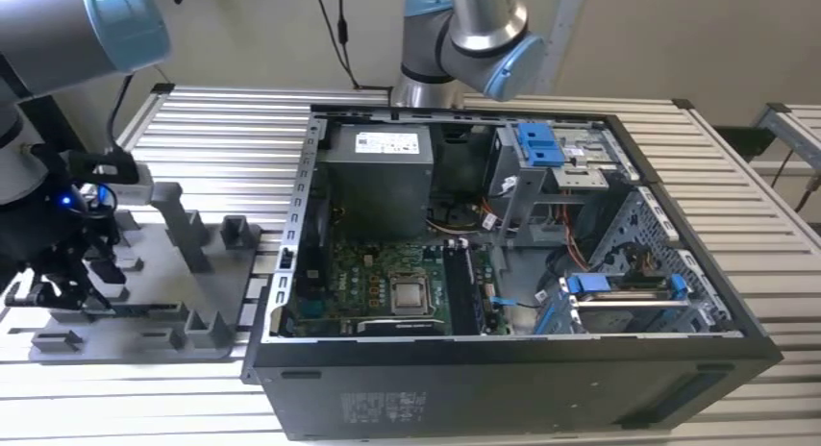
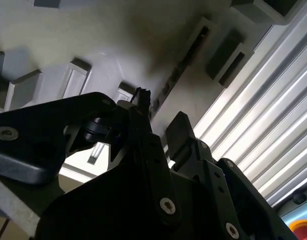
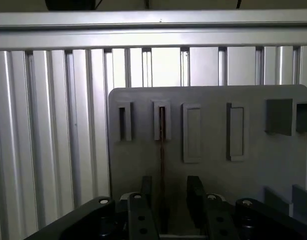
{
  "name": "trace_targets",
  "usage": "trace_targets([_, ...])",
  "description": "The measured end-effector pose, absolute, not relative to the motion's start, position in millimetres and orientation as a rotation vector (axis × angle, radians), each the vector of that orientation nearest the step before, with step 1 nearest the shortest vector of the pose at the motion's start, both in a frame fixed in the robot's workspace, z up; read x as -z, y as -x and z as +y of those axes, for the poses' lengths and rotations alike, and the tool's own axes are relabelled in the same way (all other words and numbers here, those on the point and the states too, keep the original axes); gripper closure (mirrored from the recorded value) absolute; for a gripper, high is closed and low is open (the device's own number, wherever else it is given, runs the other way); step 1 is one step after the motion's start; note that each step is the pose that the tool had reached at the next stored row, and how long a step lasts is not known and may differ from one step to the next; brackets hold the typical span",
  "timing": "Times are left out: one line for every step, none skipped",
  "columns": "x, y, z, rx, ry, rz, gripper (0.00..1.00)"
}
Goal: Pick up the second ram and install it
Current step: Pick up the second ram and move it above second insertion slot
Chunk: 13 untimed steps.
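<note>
Grey fixture (image 3: 208, 125), and we see the ram (image 3: 162, 145) standing in its slot, gripper (image 3: 169, 186) spread astride it, gaps both sides.

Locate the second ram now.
In the first wrist view the second ram stands on edge in a slot of the grey fixture, straddled by the open pincer; the fixture lies at the exterior view's left, beside the computer case.

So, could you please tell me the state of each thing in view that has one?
memory stick: standing on edge in a slot, not gripped.
hand: open, fingers either side of the stick.
grey holder: one slot filled by the stick.
computer case: lying on its side, panel off, insides exposed.
</note>
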<state>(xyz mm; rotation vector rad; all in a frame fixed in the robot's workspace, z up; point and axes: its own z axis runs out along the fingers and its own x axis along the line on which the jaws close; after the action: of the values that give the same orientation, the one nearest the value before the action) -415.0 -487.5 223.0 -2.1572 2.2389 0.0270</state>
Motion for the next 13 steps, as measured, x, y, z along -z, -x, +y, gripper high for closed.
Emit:
trace_targets([-221, 415, -487, -0.027, 2.162, 2.235, 0.58])
trace_targets([-219, 415, -487, -0.027, 2.166, 2.23, 0.58])
trace_targets([-217, 415, -487, -0.027, 2.171, 2.225, 0.58])
trace_targets([-216, 415, -487, -0.028, 2.177, 2.22, 0.58])
trace_targets([-214, 415, -487, -0.028, 2.183, 2.214, 0.58])
trace_targets([-212, 415, -487, -0.028, 2.189, 2.209, 0.58])
trace_targets([-211, 415, -487, -0.028, 2.193, 2.204, 0.58])
trace_targets([-209, 415, -487, -0.027, 2.198, 2.2, 0.58])
trace_targets([-207, 415, -487, -0.027, 2.203, 2.195, 0.58])
trace_targets([-206, 415, -487, -0.027, 2.208, 2.191, 0.58])
trace_targets([-204, 415, -488, -0.027, 2.212, 2.186, 0.58])
trace_targets([-203, 415, -487, -0.027, 2.216, 2.182, 0.58])
trace_targets([-202, 415, -488, -0.027, 2.22, 2.178, 0.58])
